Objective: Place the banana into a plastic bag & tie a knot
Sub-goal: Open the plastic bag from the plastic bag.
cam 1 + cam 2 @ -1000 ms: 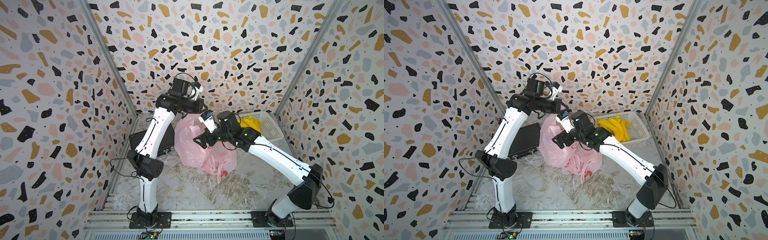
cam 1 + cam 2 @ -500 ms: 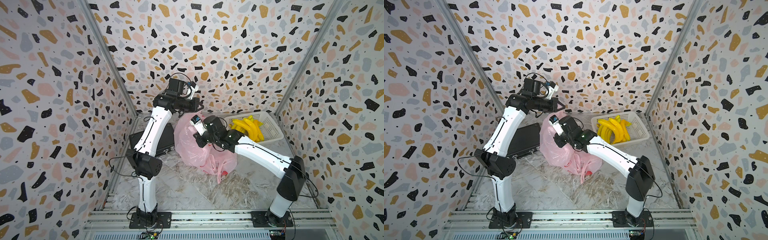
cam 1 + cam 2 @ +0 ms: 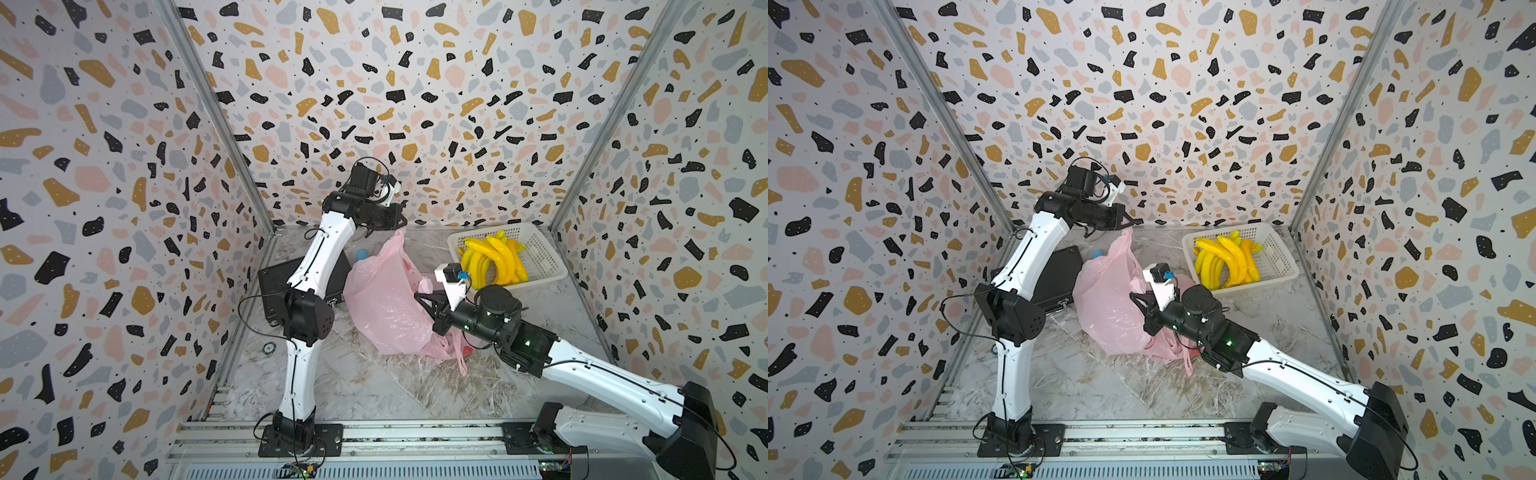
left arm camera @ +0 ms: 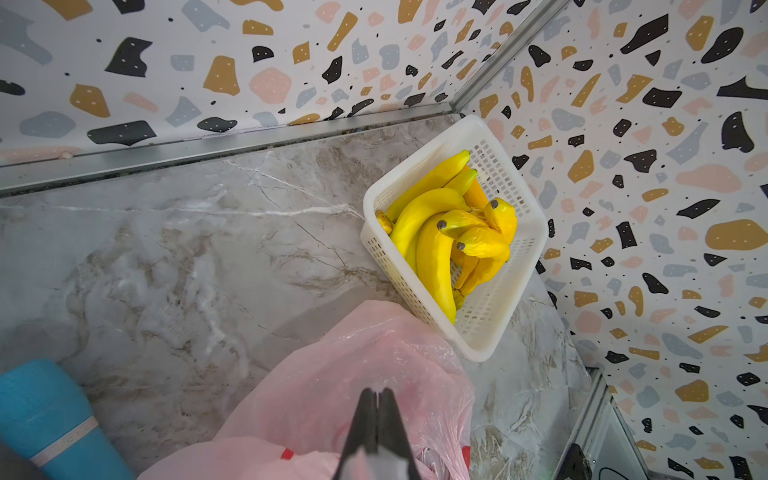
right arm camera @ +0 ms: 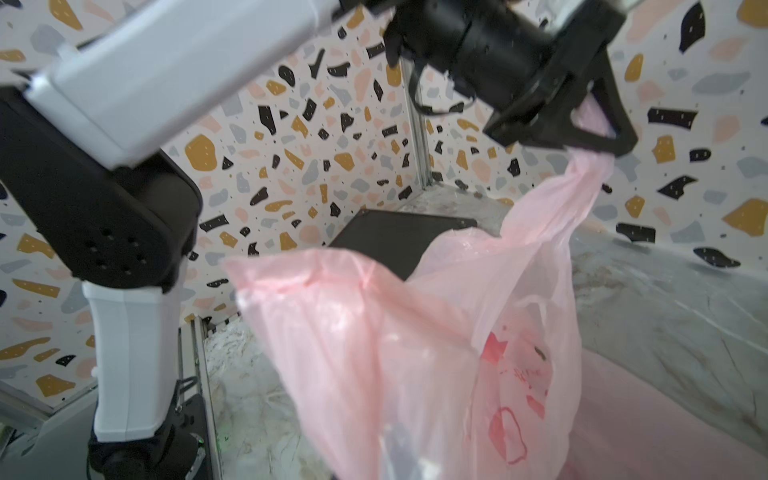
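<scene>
In both top views, your left gripper was clamped shut on the top corner of the pink bag. It held that corner up toward 12 o'clock while the bag's body slumped on the marble table near its centre. Your right gripper reached in from 4 o'clock with its jaws closed and its tips against the bag's 3 o'clock side. You could not tell whether any film was caught between them. The bananas lay heaped in the white basket at 2 o'clock on the table, apart from the bag. A black case sat at the bag's 9 o'clock, partly behind the left arm. A blue bottle showed just past the bag at 11 o'clock.

In the left wrist view, your left gripper's fingers were pressed together with no gap, and pink film bunched around them. Beyond the bag stood the basket, in the table's corner, with the bananas piled inside.

In the right wrist view, you saw the left gripper pinching a bag handle, which ran stretched from it down to the bag. The bag hung close to the lens, red print showing through its film. The black case lay behind it. Your right gripper's own fingers were hidden behind the film here.
</scene>
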Motion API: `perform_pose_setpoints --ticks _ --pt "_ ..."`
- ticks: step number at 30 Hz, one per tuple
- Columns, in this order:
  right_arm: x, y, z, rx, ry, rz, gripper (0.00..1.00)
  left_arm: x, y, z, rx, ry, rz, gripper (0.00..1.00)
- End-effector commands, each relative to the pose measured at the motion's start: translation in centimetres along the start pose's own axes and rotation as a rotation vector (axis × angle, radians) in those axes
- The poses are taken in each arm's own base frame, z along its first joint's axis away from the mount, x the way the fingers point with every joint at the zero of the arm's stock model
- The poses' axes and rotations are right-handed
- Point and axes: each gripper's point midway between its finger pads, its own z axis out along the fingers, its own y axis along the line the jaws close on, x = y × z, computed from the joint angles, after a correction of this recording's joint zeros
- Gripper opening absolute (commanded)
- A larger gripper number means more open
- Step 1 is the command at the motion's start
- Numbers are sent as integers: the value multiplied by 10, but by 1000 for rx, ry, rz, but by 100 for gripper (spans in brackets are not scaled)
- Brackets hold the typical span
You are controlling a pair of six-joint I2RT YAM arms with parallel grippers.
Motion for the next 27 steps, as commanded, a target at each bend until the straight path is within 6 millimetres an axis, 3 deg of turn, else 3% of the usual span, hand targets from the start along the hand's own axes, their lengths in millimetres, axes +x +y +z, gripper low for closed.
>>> perform_pose_setpoints --ticks 1,5,7,9,11,13,17,20,23,27 --pt "3 -22 -14 115 -37 41 0 -3 -9 6 3 -18 89 0" --pt "23 -55 -20 219 0 83 0 3 -22 27 47 -2 119 0" --pt "24 -63 -20 221 20 105 16 5 -29 33 51 6 133 0" --pt "16 -66 -24 213 35 121 25 6 -34 35 57 10 140 0" --pt "0 -60 -30 184 26 105 54 8 -37 36 65 16 137 0" --pt "-16 -55 -39 168 10 91 76 10 -40 35 73 19 133 0" --pt "-42 -58 -56 177 0 123 97 13 -46 32 81 18 138 0" --pt "-59 -72 -67 233 1 150 100 15 -47 27 78 27 129 0" --pt "-73 -98 -82 345 6 180 100 17 -52 21 88 25 120 0" --pt "-79 -151 -97 543 43 247 100 19 -58 16 103 25 120 0"
